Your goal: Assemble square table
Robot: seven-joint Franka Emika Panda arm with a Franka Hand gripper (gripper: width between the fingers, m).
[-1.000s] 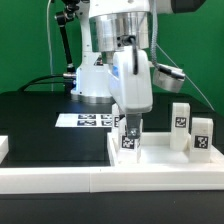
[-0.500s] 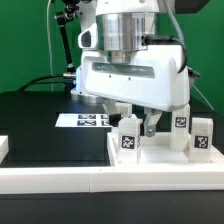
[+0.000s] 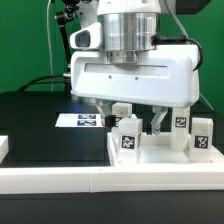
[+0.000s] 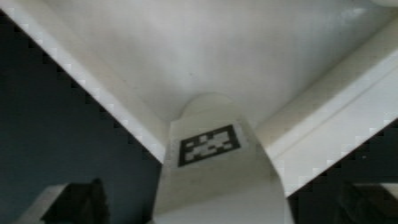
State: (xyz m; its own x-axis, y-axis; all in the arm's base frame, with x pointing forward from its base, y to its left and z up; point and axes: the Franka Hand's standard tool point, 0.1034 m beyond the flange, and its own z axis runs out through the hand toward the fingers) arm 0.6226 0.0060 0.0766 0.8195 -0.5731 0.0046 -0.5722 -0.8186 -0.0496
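Note:
My gripper (image 3: 131, 124) is open, its broad white hand facing the exterior view. Its two fingers (image 3: 158, 122) hang on either side of an upright white block leg (image 3: 127, 138) with a black-and-white tag. The leg stands on the white square tabletop (image 3: 160, 160) near its corner. In the wrist view the tagged leg (image 4: 210, 150) rises between my fingers (image 4: 75, 205), with dark gaps on both sides. The tabletop (image 4: 196, 50) spreads beyond it. My gripper (image 4: 217, 212) touches nothing that I can see.
Two more tagged legs (image 3: 180, 126) (image 3: 202, 136) stand at the exterior view's right. Another block (image 3: 121, 109) shows behind the gripper. The marker board (image 3: 84, 120) lies on the black table. A long white rail (image 3: 50, 182) runs along the front. The arm's base is behind.
The hand has turned about an eighth of a turn, from narrow side to broad face. The fingers, open before, still stand apart. The leg has stayed in place.

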